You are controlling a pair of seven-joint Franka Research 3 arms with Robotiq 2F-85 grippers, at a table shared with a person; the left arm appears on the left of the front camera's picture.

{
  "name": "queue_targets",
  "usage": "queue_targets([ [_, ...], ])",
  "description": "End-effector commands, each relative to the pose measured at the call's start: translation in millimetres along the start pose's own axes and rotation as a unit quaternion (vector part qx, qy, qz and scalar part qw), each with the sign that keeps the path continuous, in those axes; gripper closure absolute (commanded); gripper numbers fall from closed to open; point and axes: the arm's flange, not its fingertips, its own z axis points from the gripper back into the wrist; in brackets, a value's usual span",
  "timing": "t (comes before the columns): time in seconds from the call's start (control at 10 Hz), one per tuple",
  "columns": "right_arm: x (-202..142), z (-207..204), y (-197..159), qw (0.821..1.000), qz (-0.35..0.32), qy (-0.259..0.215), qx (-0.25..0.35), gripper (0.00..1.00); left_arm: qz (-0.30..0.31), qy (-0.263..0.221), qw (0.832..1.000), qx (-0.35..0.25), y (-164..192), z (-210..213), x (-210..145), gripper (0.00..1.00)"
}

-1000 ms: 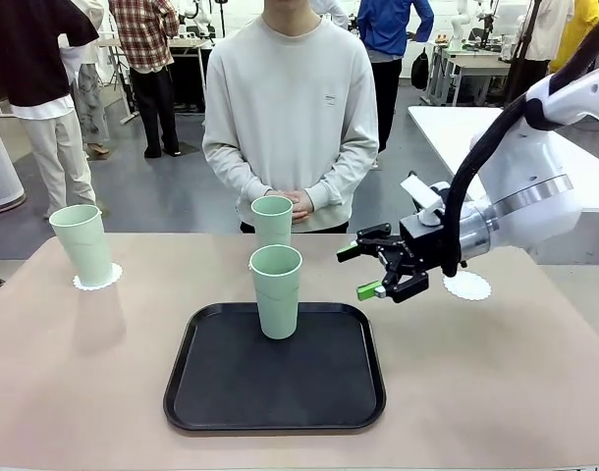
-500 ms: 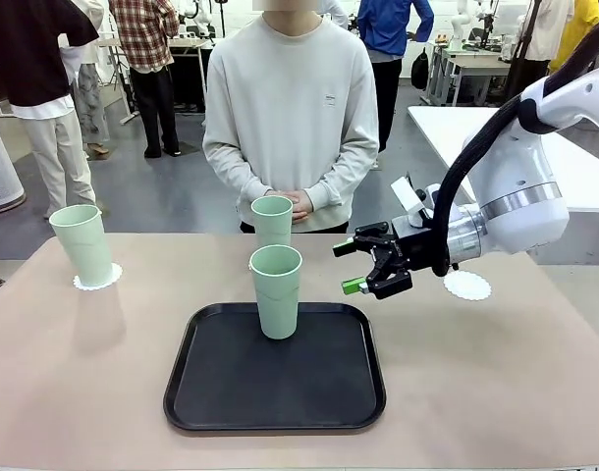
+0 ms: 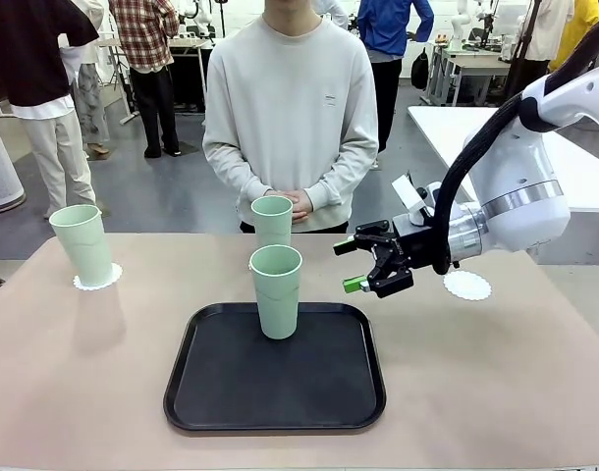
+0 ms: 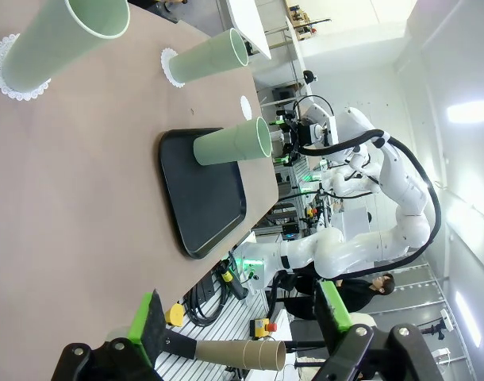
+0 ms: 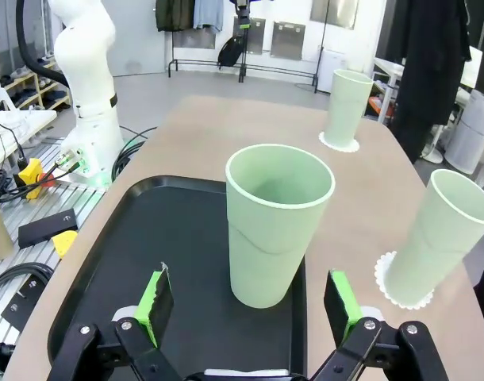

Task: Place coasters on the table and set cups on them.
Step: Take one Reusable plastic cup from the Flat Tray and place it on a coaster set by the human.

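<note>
The right end effector point(image 3: 370, 263), jaws open and empty, had closed toward the tray's cup point(image 3: 276, 290), nearing a grasp.

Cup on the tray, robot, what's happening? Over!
Right tool open, empty, beside cup. Cup upright on tray. Empty coaster waiting. Nothing blocking.

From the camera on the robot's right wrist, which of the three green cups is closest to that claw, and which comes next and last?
Measured from the open right gripper:
1. The cup on the black tray, straight ahead between the fingers.
2. The cup on a coaster to the right, standing on the table just past the tray's edge.
3. The cup at the far end of the table, also on a coaster.
</note>
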Motion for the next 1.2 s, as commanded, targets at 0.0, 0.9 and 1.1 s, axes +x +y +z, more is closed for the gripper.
queue_targets([
  [0.0,-16,-6,-11,0.999,-0.021,-0.009,-0.033,0.0,-0.005,-0.005,1.0,-0.005,-1,1,0,0.0],
  [0.9,-69,-68,-24,0.999,-0.035,-0.005,-0.007,0.0,-0.005,-0.005,1.0,-0.005,-1,1,0,0.0],
  [1.1,-71,-82,-26,1.0,-0.03,-0.001,0.004,0.0,-0.005,-0.005,1.0,-0.005,-1,1,0,0.0],
])
